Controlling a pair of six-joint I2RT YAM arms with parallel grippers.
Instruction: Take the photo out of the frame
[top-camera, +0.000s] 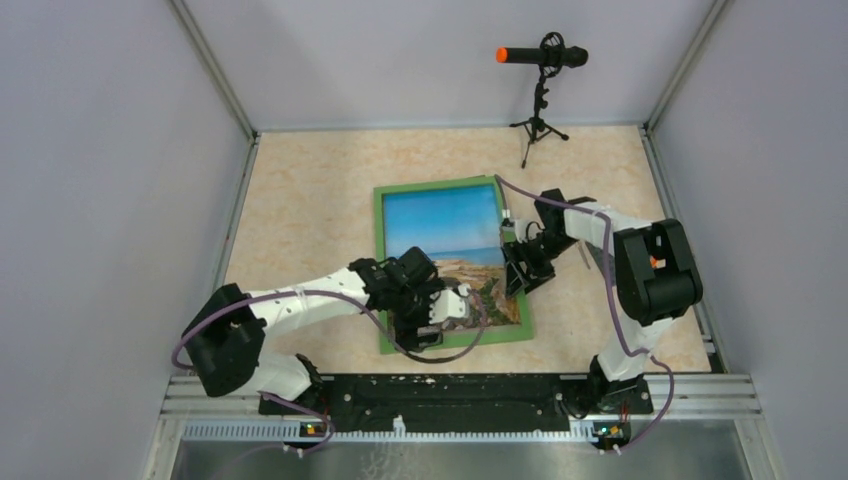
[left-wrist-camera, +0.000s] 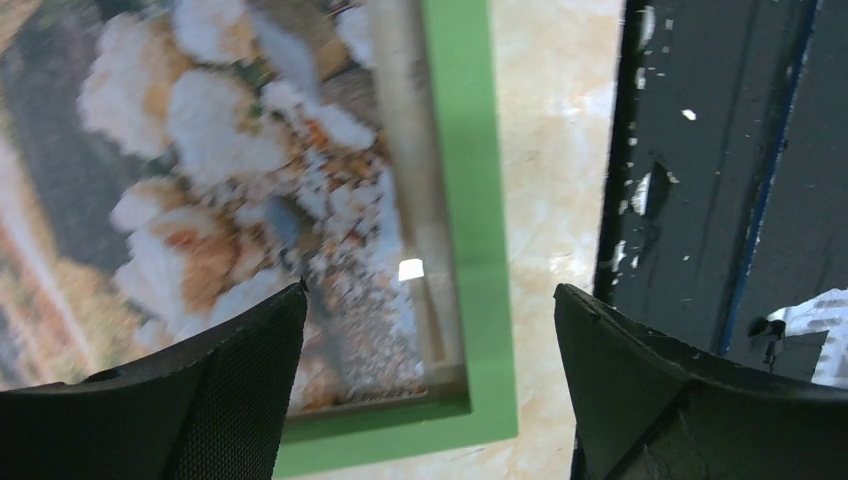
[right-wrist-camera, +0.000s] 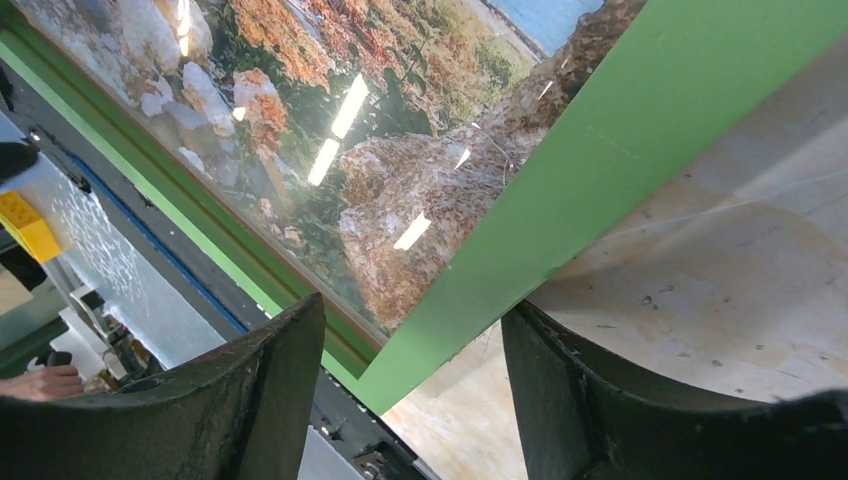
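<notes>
The frame, green-bordered, lies face up in the middle of the table with the photo of blue sky and rocky coast still inside it. My left gripper hovers open over the frame's near left part. In the left wrist view the frame's green corner and the photo's pale rocks show below my left gripper. My right gripper is at the frame's right edge. It is partly closed, and the green border runs between its fingers, beside the photo.
A microphone on a small tripod stands at the back of the table. Grey walls close in the left, right and back sides. The black mounting rail runs along the near edge, close to the frame's near border.
</notes>
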